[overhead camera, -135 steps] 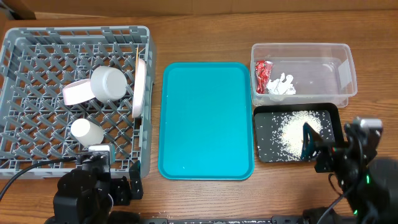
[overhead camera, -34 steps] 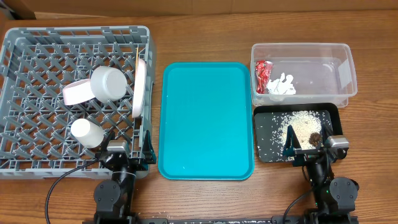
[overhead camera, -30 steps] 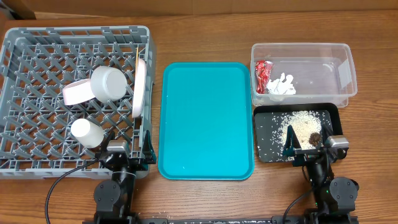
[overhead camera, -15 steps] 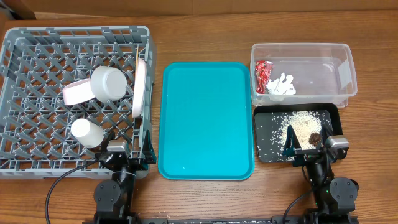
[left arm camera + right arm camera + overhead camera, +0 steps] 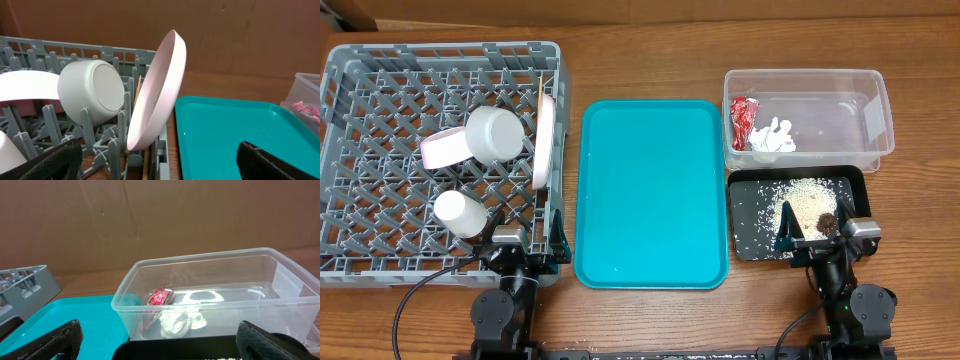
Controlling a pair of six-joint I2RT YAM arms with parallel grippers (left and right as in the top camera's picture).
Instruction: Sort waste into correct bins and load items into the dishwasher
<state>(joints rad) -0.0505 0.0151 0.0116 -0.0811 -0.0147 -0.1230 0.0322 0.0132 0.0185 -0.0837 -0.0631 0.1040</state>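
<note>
Plainly, both pairs of jaws stand wide apart and hold nothing. The left gripper [image 5: 525,230] sits at the 6 o'clock edge of the grey dish rack [image 5: 360,60], its dark fingers [image 5: 40,162] showing only at the bottom corners of the left wrist view. Between and beyond them, toward 12 o'clock, the round plate [image 5: 157,90] stands on edge, smooth and pale with a faint pink cast, leaning against the rack's 3 o'clock wall. At its 9 o'clock lies the glossy white bowl [image 5: 493,133] on its side, touching the pink bowl [image 5: 442,150]. The white cup [image 5: 458,212] lies at 7 o'clock of them, near the left jaws. The thin wooden chopsticks [image 5: 539,95] run along the plate's back. The rack is a hard plastic lattice with upright pegs. The smooth teal tray [image 5: 650,190] lies between the two arms on the wooden table [image 5: 650,50]. The right gripper [image 5: 812,232] hangs over the 6 o'clock rim of the shallow black tray [image 5: 745,245]. In that tray the loose white rice [image 5: 800,195] is scattered, with the small brown lump [image 5: 827,219] just beside the right-hand finger. At 12 o'clock of these jaws stands the clear tub [image 5: 200,262], rounded and see-through. It holds the crinkled red-and-white wrapper [image 5: 160,297] and the crumpled tissue [image 5: 177,320], which touch each other at its 9 o'clock end.
</note>
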